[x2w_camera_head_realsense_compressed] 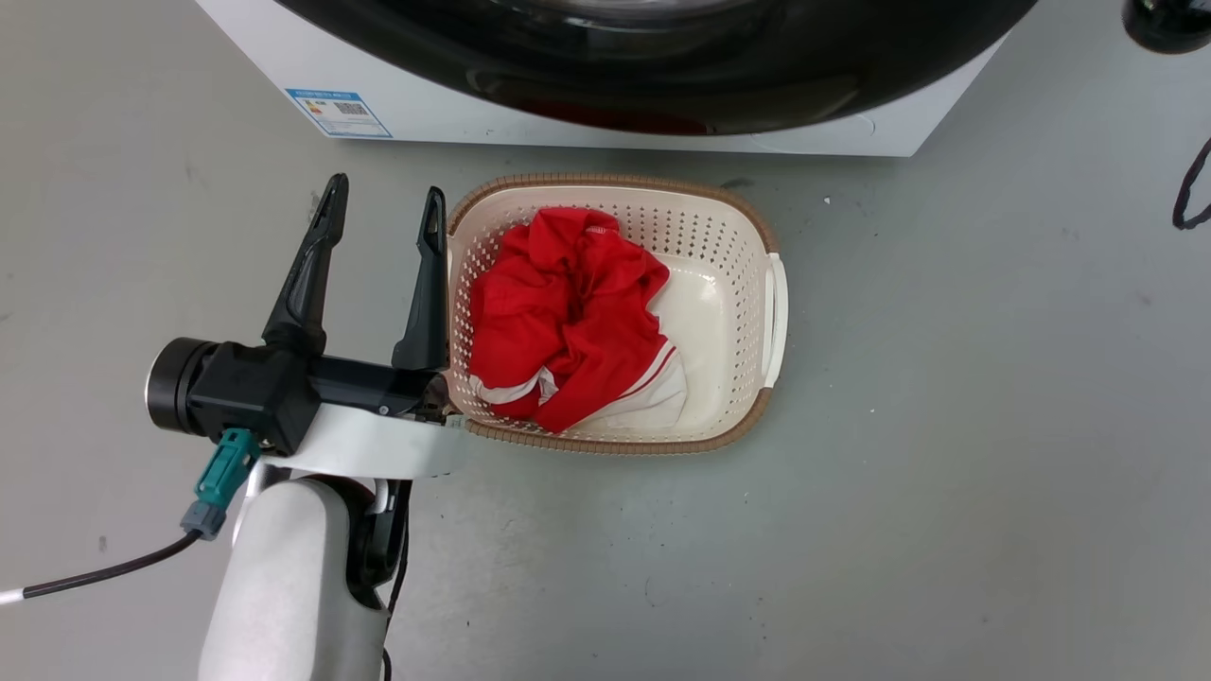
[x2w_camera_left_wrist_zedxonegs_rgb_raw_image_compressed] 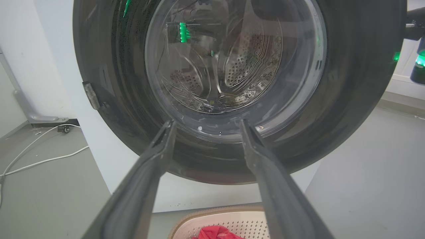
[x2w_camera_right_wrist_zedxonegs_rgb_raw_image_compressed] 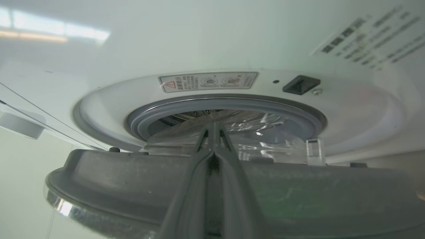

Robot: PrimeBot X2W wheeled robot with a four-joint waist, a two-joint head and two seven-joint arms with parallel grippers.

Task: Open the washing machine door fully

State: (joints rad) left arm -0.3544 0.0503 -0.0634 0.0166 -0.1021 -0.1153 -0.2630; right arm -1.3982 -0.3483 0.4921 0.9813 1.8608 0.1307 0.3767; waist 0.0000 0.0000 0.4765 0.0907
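Observation:
The washing machine [x2w_camera_head_realsense_compressed: 454,104] is a white box along the head view's top edge, with its glossy black washing machine door [x2w_camera_head_realsense_compressed: 662,57] in front. In the left wrist view the door [x2w_camera_left_wrist_zedxonegs_rgb_raw_image_compressed: 348,99] faces me, and the steel drum shows through its glass bowl [x2w_camera_left_wrist_zedxonegs_rgb_raw_image_compressed: 232,59]. My left gripper [x2w_camera_head_realsense_compressed: 385,194] stands open short of the door and touches nothing; its fingers [x2w_camera_left_wrist_zedxonegs_rgb_raw_image_compressed: 156,159] frame the lower glass. In the right wrist view the door [x2w_camera_right_wrist_zedxonegs_rgb_raw_image_compressed: 116,179] stands ajar from the machine's front [x2w_camera_right_wrist_zedxonegs_rgb_raw_image_compressed: 348,113] and grey rubber ring [x2w_camera_right_wrist_zedxonegs_rgb_raw_image_compressed: 166,109]. My right gripper [x2w_camera_right_wrist_zedxonegs_rgb_raw_image_compressed: 214,127] is shut, its tips over the door's inner rim.
A white-and-brown perforated basket [x2w_camera_head_realsense_compressed: 757,284] holding a red cloth [x2w_camera_head_realsense_compressed: 568,312] sits on the grey floor just before the machine, right of my left gripper. White cables [x2w_camera_left_wrist_zedxonegs_rgb_raw_image_compressed: 36,149] lie on the floor to the machine's left. A black cable [x2w_camera_head_realsense_compressed: 1192,189] hangs at the far right.

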